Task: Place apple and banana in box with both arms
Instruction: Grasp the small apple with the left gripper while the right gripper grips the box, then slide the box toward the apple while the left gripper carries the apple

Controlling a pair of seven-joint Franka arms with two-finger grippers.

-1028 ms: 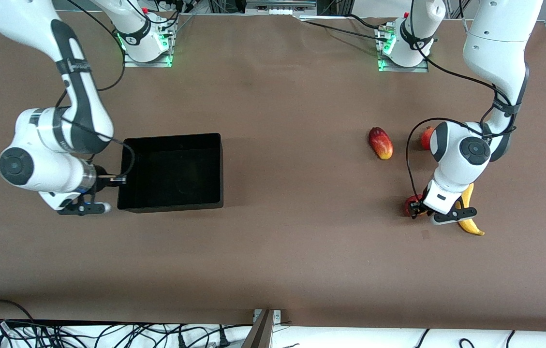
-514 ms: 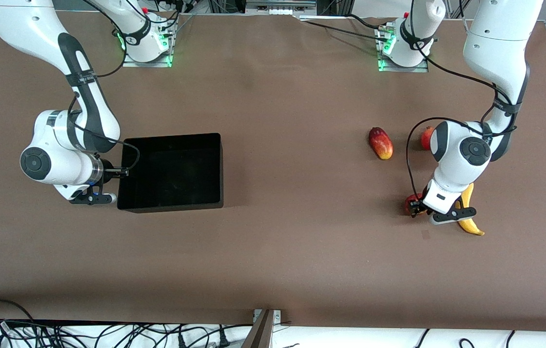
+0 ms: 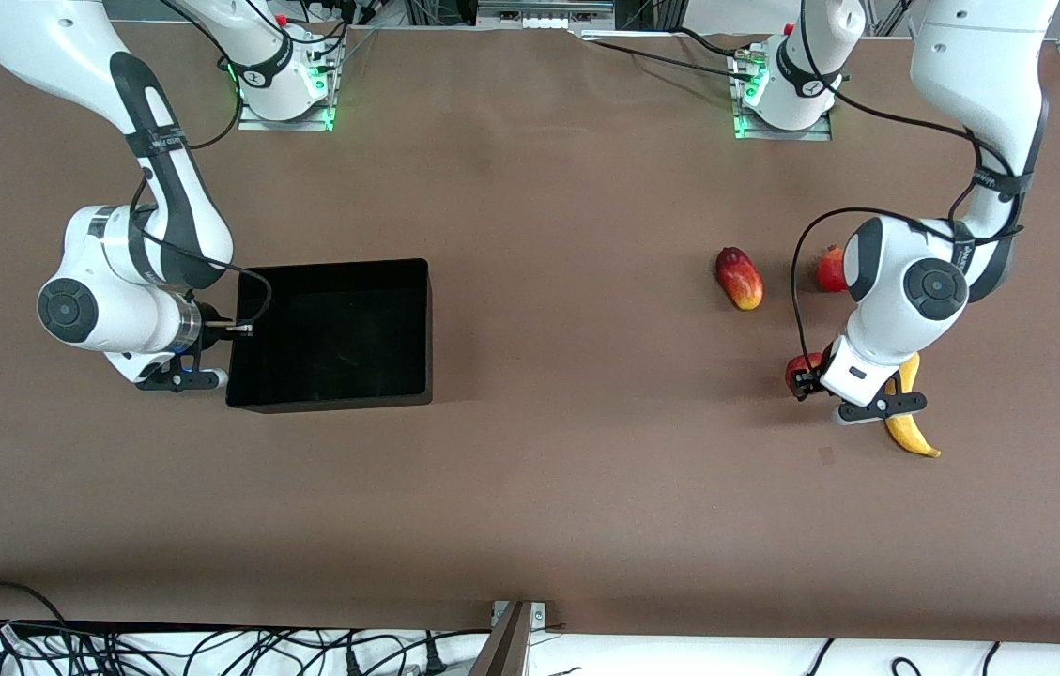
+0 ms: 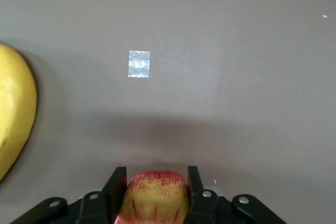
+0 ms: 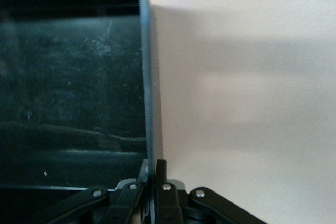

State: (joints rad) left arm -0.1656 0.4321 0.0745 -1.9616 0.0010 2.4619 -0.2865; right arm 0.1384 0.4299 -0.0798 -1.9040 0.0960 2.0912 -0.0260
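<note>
My left gripper (image 3: pixel 807 381) is shut on the apple (image 3: pixel 799 367), red with yellow streaks, and holds it just above the table beside the banana (image 3: pixel 907 418). In the left wrist view the apple (image 4: pixel 156 199) sits between my black fingers (image 4: pixel 114 182), with the banana (image 4: pixel 13 114) at the edge. My right gripper (image 3: pixel 229 330) is shut on the wall of the black box (image 3: pixel 332 267) at the right arm's end. In the right wrist view my gripper (image 5: pixel 153 167) pinches that thin wall (image 5: pixel 149 77). The box holds no fruit.
An elongated red-yellow fruit (image 3: pixel 739 278) and a smooth red round fruit (image 3: pixel 830 269) lie farther from the front camera than the apple. A small tape square (image 3: pixel 826 456) lies on the table nearer the camera. Cables run along the front edge.
My left gripper has risen a little with the apple in it. My right gripper has moved in to the box's end wall and now pinches it.
</note>
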